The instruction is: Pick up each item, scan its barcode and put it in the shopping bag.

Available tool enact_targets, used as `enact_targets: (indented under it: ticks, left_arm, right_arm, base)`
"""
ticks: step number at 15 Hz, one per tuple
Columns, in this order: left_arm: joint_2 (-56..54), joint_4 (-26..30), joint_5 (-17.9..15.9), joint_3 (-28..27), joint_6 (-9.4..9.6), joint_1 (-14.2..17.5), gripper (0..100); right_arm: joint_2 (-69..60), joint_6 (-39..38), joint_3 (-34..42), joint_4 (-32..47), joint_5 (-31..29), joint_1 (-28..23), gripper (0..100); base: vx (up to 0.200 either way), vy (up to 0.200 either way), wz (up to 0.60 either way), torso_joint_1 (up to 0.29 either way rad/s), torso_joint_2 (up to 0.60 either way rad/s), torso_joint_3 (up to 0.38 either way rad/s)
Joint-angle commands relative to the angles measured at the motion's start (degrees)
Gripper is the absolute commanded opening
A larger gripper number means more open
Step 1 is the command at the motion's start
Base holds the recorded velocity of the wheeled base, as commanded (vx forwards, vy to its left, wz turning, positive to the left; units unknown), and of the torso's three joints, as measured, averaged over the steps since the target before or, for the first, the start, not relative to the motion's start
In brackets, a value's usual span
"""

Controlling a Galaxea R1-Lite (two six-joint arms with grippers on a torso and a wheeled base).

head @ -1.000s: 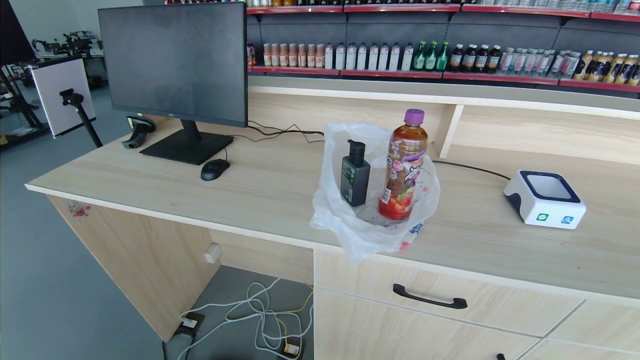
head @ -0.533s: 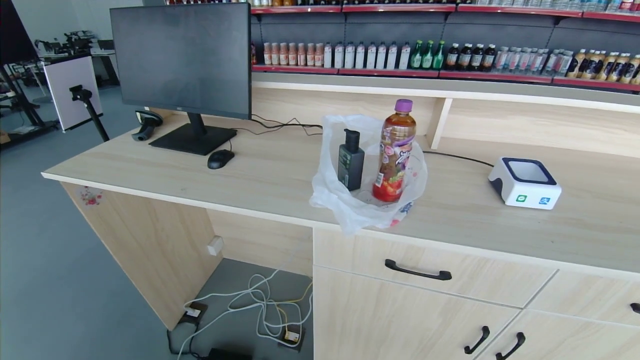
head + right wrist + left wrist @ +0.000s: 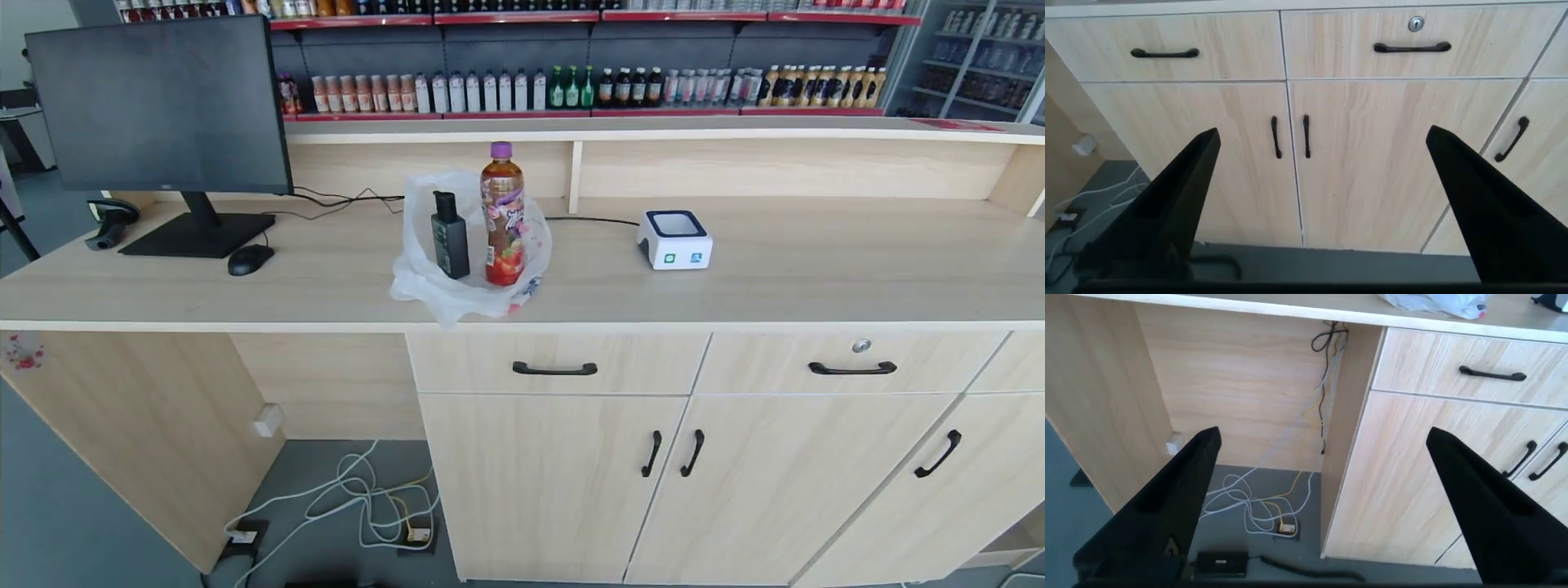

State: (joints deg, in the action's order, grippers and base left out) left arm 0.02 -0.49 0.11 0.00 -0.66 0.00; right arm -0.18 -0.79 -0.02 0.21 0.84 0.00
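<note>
- Surface [image 3: 816,269]: long wooden counter.
- Shopping bag [image 3: 418,282]: white, slumped open on the surface, left of centre.
- Drink bottle [image 3: 502,214]: upright inside the bag.
- Pump bottle [image 3: 451,238]: dark, upright, also in the bag, just beside the drink bottle on its left.
- Scanner [image 3: 674,239]: white box to the right of the bag, apart from it.
- Left hand [image 3: 1323,433], right hand [image 3: 1321,132]: fingers spread, empty, low before the cupboard fronts. You will find the bag above and ahead, with the left hand nearer.
- Views: the left wrist view catches the bag's hem, the right wrist view the keyed drawer [image 3: 1417,23], the head view the bag's contents.
- Judgement: both items look bagged.
</note>
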Motion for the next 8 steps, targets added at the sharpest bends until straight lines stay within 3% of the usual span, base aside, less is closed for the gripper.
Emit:
enact_targets:
  ticks: [1,2,8]
  left_arm:
    - [0.06,0.05,0.07,0.00,-0.13,0.09,100]
    - [0.06,0.05,0.07,0.00,-0.13,0.00,100]
    - [0.06,0.05,0.07,0.00,-0.13,0.09,100]
  right_arm:
    - [0.18,0.00,0.02,-0.03,0.04,-0.09,100]
    - [0.18,0.00,0.02,-0.03,0.04,0.00,100]
    - [0.18,0.00,0.02,-0.03,0.04,-0.09,100]
  base:
    - [0.000,0.000,0.00,0.000,0.00,0.000]
    - [0.000,0.000,0.00,0.000,0.00,0.000]
    - [0.000,-0.200,0.00,0.007,0.00,0.000]
